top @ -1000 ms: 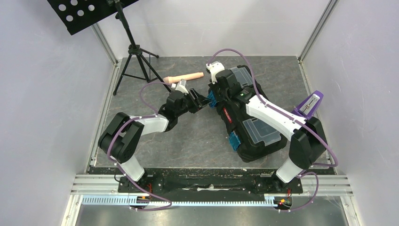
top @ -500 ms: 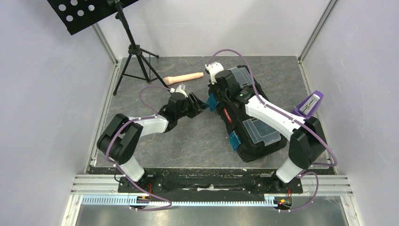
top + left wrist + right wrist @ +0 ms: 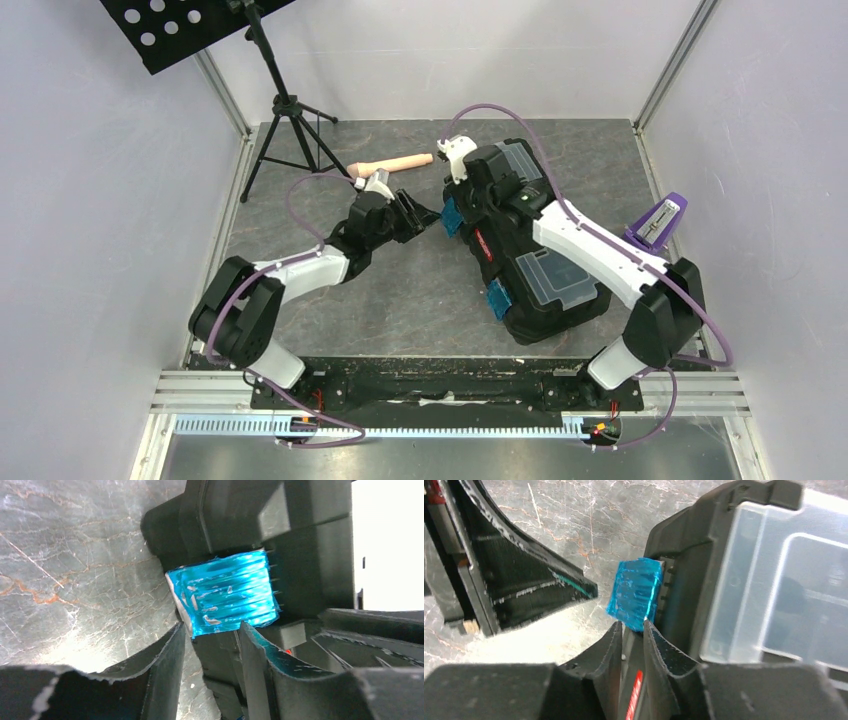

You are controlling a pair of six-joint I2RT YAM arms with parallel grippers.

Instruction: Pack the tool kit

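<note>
Spread apart at the left gripper (image 3: pixel 211 629), with the blue latch (image 3: pixel 225 592) of the toolbox (image 3: pixel 540 312) just beyond the fingertips. Nearly together at the right gripper (image 3: pixel 631 625), latch corner right at the tips; pinched or only touching, cannot tell. Otherwise mostly cut off in both wrist views.

Both arms forward; left gripper (image 3: pixel 212 630) parted, right gripper (image 3: pixel 632 626) seemingly closed.

Beige handle (image 3: pixel 395 163), purple stapler-like object (image 3: pixel 658 220), black tripod (image 3: pixel 290 110), perforated panel (image 3: pixel 170 25), grey marbled table (image 3: pixel 420 290)
</note>
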